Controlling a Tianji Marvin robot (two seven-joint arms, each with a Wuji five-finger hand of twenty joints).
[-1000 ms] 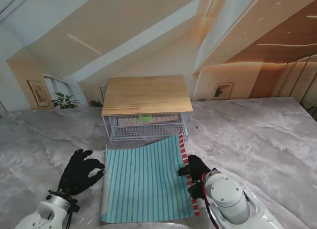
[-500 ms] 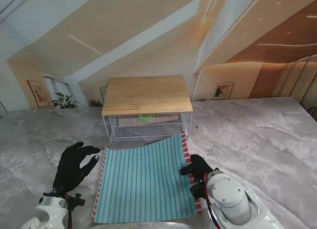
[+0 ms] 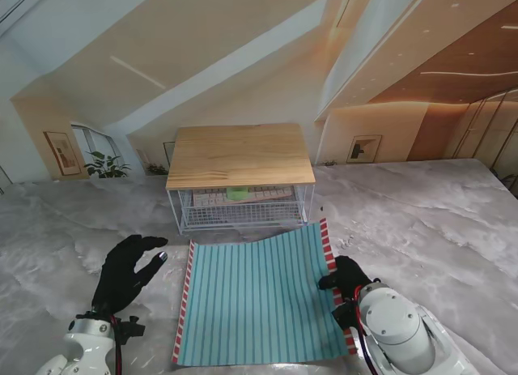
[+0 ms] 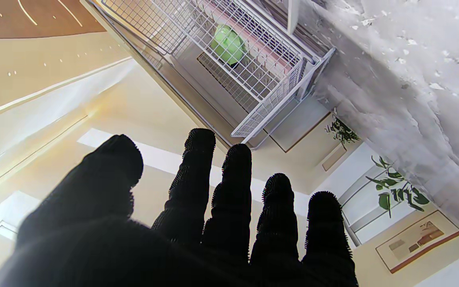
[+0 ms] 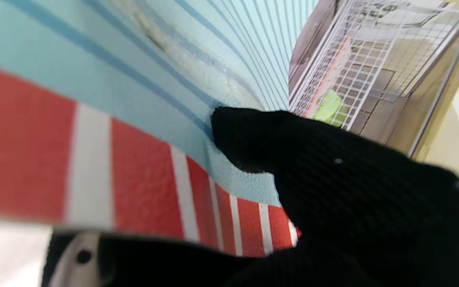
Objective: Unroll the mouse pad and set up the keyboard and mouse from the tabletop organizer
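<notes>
The mouse pad lies unrolled & mostly flat on the marble table, teal w/ thin dark stripes and red-white bands along its left & right edges. Its far edge sits just in front of the organizer, a white wire frame w/ a wooden top.

Right hand is at the pad's right edge, about mid-length, arm coming up from the bottom right corner of the stand view. Wrist view shows the black-gloved hand clamped on the pad: thumb pressed on the teal face next to the red band, pad edge lifted and curving over the rest of the hand, other fingers under it & mostly hidden.

Left hand is off to the pad's left, apart from it, not touching anything visible. Fingers are spread, roughly straight, pointing toward the organizer; nothing held. Forearm rises from the bottom left corner.

Inside the organizer's wire basket: a green mouse resting on a pinkish keyboard; both seen thru the mesh in the wrist views too.
</notes>
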